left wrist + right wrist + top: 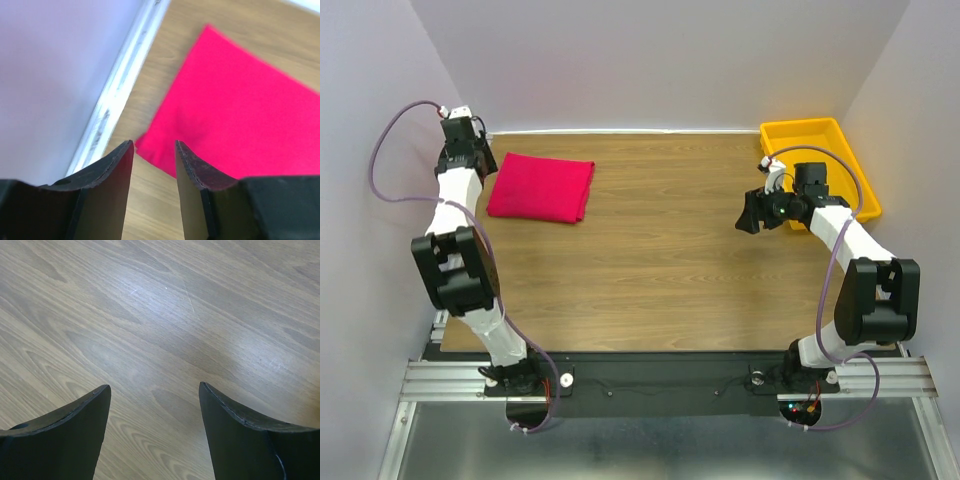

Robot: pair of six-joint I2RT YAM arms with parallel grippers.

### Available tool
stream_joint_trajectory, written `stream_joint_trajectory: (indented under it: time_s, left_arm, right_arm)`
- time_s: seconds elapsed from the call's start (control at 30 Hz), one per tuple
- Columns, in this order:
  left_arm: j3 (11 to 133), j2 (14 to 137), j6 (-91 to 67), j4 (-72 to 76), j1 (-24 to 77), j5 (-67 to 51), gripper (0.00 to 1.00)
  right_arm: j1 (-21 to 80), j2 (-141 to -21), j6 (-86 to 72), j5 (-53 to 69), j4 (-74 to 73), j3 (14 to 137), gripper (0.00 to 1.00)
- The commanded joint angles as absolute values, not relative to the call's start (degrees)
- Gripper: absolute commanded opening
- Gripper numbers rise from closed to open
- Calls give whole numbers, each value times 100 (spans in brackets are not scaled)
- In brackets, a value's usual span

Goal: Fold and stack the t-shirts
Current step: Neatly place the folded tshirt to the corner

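The crimson-red t-shirt (pixel 540 188) lies folded into a flat rectangle at the far left of the wooden table. In the left wrist view the t-shirt (pixel 240 110) fills the upper right, its near corner just beyond my fingertips. My left gripper (pixel 480 160) hangs just left of the shirt by the left wall; in its wrist view the left gripper (pixel 154 145) is open and empty. My right gripper (pixel 752 213) is over bare wood at the right; in its wrist view the right gripper (pixel 154 387) is open wide and empty.
A yellow plastic tray (pixel 850 150) stands at the far right corner, just behind my right arm. White walls close in the table on the left, back and right. The table's left edge strip (pixel 115 95) runs beside the shirt.
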State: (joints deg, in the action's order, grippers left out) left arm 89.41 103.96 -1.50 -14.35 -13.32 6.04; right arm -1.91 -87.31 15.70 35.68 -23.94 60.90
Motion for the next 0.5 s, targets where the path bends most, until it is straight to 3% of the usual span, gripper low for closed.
stream_joint_trajectory:
  time_s: [0.0, 0.17, 0.27, 0.3, 0.33, 0.47]
  left_arm:
    - [7842, 9143, -228, -433, -1143, -499, 49]
    - [5920, 7186, -448, 972, -1143, -1370, 57]
    - [5258, 6462, -676, 1352, -1143, -1652, 78]
    - [4838, 6025, -764, 1580, -1143, -1713, 95]
    - [4660, 5829, -1008, 1660, -1143, -1766, 99]
    - [4105, 5047, -1300, 1793, -1151, -2565, 99]
  right_arm:
    - [-229, -8394, 1775, 3700, -2188, 5986, 77]
    - [-237, -8183, 1898, 3630, -2180, 5959, 77]
    - [-237, -8016, 1977, 3464, -2188, 5985, 77]
    - [-237, -7842, 2030, 3298, -2188, 5985, 77]
    - [-237, -7753, 2039, 3183, -2188, 5994, 77]
    - [-237, -7252, 2039, 2699, -2206, 6047, 78]
